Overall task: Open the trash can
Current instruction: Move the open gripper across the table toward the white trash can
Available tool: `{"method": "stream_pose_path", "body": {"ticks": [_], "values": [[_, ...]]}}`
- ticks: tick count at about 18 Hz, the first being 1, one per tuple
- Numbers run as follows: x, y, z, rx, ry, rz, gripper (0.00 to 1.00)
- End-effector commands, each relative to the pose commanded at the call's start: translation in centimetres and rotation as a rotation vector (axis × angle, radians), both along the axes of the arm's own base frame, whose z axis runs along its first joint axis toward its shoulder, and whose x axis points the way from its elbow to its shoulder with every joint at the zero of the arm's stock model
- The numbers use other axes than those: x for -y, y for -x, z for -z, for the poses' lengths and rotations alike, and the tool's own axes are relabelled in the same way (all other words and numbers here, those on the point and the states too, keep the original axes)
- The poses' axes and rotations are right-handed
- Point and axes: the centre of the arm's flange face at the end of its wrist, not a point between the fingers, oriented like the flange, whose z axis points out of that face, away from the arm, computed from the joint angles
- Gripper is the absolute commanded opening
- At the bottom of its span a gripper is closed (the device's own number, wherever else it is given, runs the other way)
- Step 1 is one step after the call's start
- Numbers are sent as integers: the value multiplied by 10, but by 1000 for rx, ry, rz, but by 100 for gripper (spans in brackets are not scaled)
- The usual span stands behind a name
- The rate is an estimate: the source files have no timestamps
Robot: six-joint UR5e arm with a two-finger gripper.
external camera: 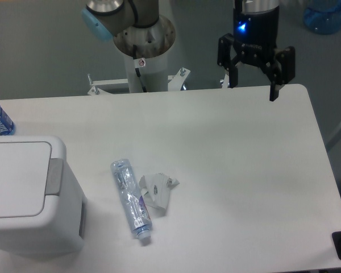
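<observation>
Fixed camera: large white boxy plastic trash can (28,199) sits at the near-left tabletop (233,170) edge, flat lid down. Black two-finger hand (254,90) hangs open and empty, well apart at far right. Advice: press squarely on the grey rectangular push tab (55,177), avoiding the clear crushed plastic bottle (131,198)

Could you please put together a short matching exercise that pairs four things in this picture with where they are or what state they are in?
Things:
1. trash can
2. gripper
3. clear plastic bottle
4. crumpled paper

Descriptions:
A. lying on its side mid-table
B. lid shut, at the left edge
C. open, above the table's far edge
D. touching the bottle's right side

Pairs: 1-B, 2-C, 3-A, 4-D
</observation>
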Motion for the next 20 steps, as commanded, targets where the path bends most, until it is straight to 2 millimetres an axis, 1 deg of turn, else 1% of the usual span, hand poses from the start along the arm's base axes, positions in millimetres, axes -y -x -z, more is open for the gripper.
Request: {"method": "stream_pose_path", "body": {"ticks": [5,8,10,13,14,15,16,18,19,20], "values": [[-2,-1,2,9,-3,-7,100],[-9,-1,0,4,-46,-44,100],[-26,-5,5,28,-98,-73,100],[-50,-11,11,68,-171,-191,100],[-63,-16,13,77,-203,-224,100],[-80,-25,15,87,-235,-244,100],[-92,-33,15,97,-265,-271,100],[-103,-42,17,142,-308,-352,100],[-113,-50,19,160,-318,-361,100],[-124,-62,19,169,-325,-352,100]]}}
